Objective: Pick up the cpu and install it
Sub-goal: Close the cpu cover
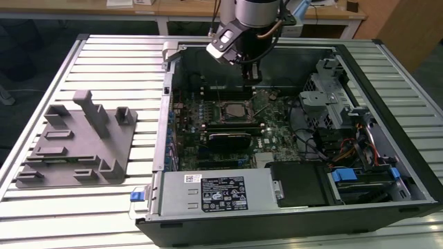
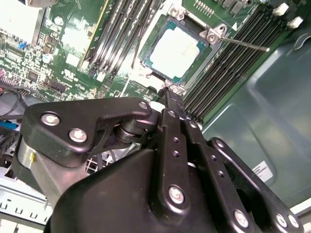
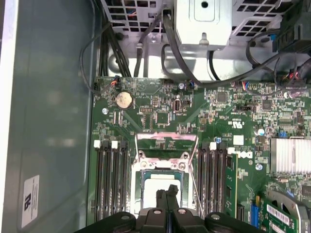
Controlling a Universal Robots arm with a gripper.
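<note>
While the arm reaches into the open black computer case [image 1: 387, 171], its black two-fingered gripper [image 1: 252, 78] points down at the green motherboard [image 1: 277, 129]; in both wrist views the two fingers [image 3: 164, 201] lie pressed together along a thin seam, clamped flat against each other with nothing between them.

The small flat square cpu with a shiny silver top [image 2: 175, 51] lies flat inside the metal-framed square socket [image 3: 136, 184] near the middle of the board; in the exterior view the fingertips stand at about twelve o'clock from it, near but apart; whether they brush the socket's frame I cannot tell.

Rows of long black memory slots [image 3: 111, 179] run along both sides of the socket; a thin bare metal lever [image 2: 243, 44] juts out beside it.

In the exterior view a grey plastic tray with upright posts [image 1: 76, 150] rests on the ribbed aluminium table [image 1: 124, 57] at nine o'clock from the case, on the exterior view's left; a silver boxy power supply [image 1: 207, 192] sits at six o'clock from the cpu, inside the case.
</note>
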